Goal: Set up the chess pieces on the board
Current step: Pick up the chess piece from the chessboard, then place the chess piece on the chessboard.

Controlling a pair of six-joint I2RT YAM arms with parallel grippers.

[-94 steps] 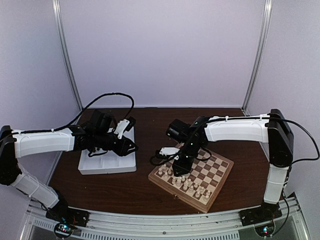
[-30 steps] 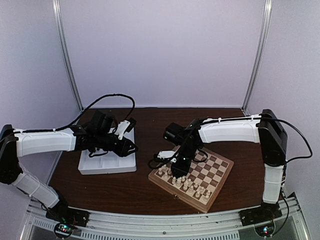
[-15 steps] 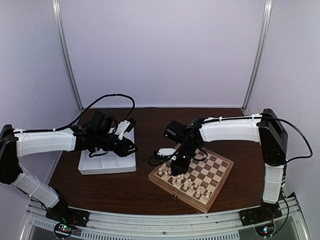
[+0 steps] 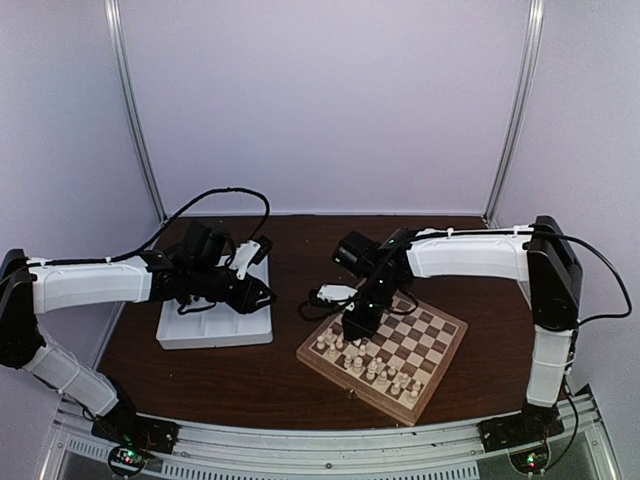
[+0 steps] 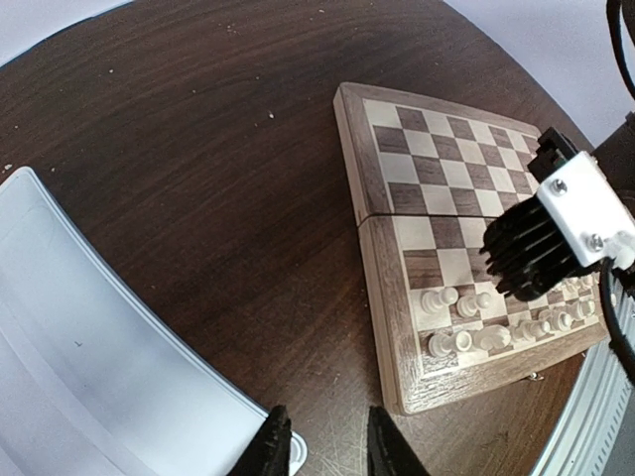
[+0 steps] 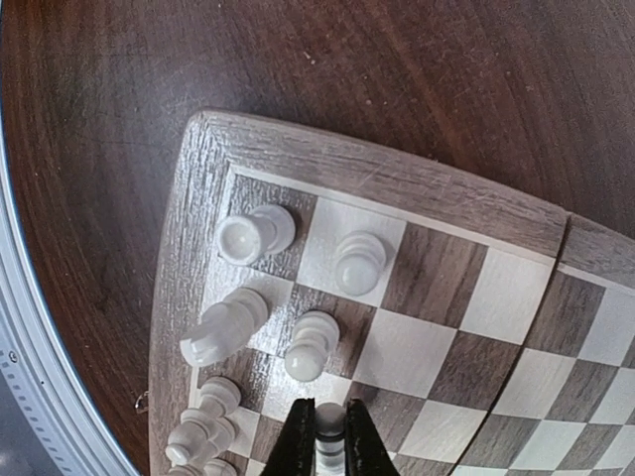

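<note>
Right gripper point(image 6: 328, 444): jaws narrow, pinched on a cream piece point(image 6: 328, 424) standing upright between the tips.
Board point(image 6: 392, 183): directly under those jaws, its corner just ahead of them.
Other cream pieces point(image 6: 311, 345): on the corner squares, just ahead and to one side of the tips.
Left gripper point(image 5: 327, 451): jaws parted, nothing between, over the dark surface point(image 5: 198, 149).
Tray point(image 5: 89, 337): white, just beside one left tip.

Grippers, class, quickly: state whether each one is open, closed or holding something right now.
Left gripper: open, nothing between its fingers.
Right gripper: shut on a cream chess piece, over the board.
</note>
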